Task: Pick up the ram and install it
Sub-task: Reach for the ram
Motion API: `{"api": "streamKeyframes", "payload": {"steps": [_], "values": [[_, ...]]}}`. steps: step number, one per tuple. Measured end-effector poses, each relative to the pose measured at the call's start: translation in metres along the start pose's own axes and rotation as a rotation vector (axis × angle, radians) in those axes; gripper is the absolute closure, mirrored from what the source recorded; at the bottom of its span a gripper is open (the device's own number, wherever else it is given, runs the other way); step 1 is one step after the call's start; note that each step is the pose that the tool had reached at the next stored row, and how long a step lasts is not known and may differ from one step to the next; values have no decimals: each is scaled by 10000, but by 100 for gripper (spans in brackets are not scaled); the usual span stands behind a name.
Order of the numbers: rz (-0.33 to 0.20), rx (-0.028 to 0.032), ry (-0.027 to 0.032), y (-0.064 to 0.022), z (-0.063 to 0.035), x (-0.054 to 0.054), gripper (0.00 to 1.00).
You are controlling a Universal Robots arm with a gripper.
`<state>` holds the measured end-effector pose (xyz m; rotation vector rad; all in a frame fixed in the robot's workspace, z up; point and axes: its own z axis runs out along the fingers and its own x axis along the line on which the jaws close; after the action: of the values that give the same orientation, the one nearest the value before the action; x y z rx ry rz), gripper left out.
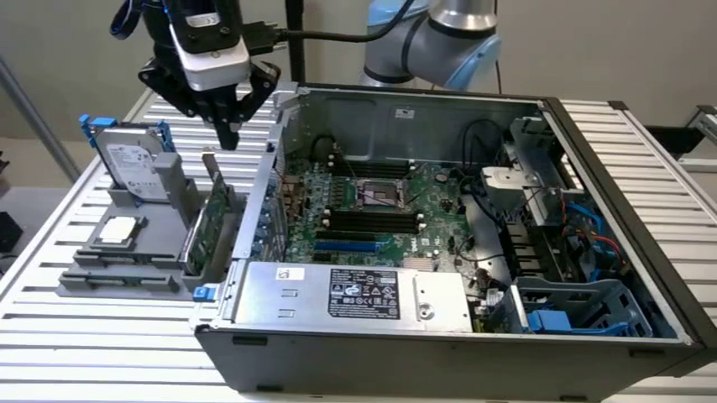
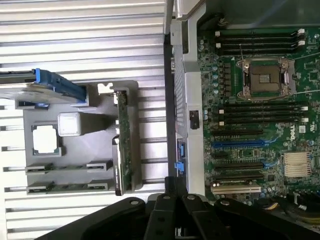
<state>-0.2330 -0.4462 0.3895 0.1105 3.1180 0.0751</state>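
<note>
Ram [image 1: 117, 281] is parked on edge in the front slots of the gray holder [image 1: 70, 287], roughly 8 o'clock from the open computer case [image 1: 448, 357] in the exterior view. The taller green card [image 1: 213, 222] is at its 2 o'clock. The gripper [image 1: 230, 134] hangs well above the holder, around 1 o'clock from the stick, jaws pinched together on nothing. My guess is it's light and stiff but fragile. I'd pinch the board faces near the top edge, mid-length, no twisting.
</note>
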Motion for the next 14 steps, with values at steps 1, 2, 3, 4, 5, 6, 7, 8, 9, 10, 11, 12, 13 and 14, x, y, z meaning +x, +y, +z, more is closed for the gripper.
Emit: {"api": "streamKeyframes", "payload": {"steps": [1,2,3,4,5,6,7,8,9,10,11,12,13,14], "values": [[-1,2,1,-17,2,44,100],[-1,2,1,-33,6,88,100],[0,0,0,-49,10,135,100],[0,1,0,-64,14,179,100],[0,1,0,-79,18,223,100],[0,1,0,-94,23,267,100],[-1,1,1,-108,27,311,100],[-1,1,0,-121,32,357,100],[-1,1,1,-133,37,401,100],[0,1,1,-144,42,444,100],[0,0,0,-155,50,493,100],[1,1,1,-164,56,538,100],[0,1,1,-173,63,582,100],[-1,1,1,-181,72,627,100]]}}
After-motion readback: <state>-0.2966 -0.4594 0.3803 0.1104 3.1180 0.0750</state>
